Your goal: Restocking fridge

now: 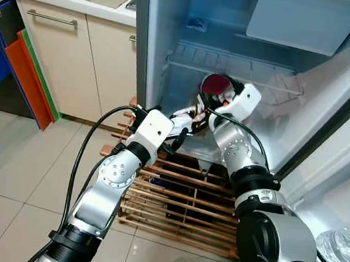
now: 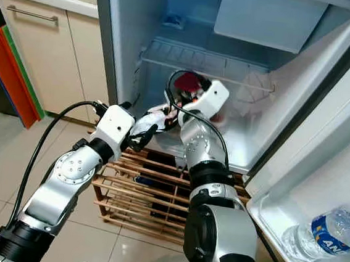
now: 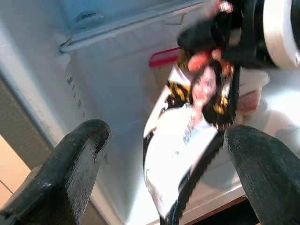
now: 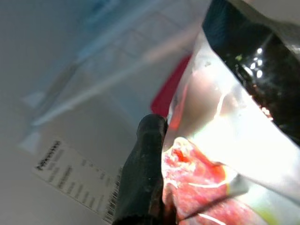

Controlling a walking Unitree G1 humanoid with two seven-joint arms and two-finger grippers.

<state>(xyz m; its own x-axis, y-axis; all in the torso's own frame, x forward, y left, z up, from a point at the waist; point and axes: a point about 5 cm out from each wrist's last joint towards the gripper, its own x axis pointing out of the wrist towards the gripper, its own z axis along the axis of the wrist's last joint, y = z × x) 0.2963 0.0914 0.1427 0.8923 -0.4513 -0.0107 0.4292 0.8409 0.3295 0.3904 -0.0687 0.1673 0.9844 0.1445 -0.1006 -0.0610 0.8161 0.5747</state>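
The right gripper (image 1: 197,111) clamps a snack packet (image 3: 185,140) inside the open fridge (image 1: 229,80), low, above its floor; the left gripper (image 1: 178,134) hangs spread-fingered just before it; the right eye view adds a water bottle (image 2: 320,235) in the door shelf; the right wrist view shows a finger (image 4: 140,178) against glossy wrapper.

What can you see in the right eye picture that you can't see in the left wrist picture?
Right eye alone: a water bottle lying in the fridge door's shelf, a wooden rack on the floor below the fridge, and beige cabinets. Left wrist alone: the printed front of the snack packet up close, framed by the left gripper with its fingers spread open. Both share the white fridge interior, its wire shelf, and the packet held by the right gripper.
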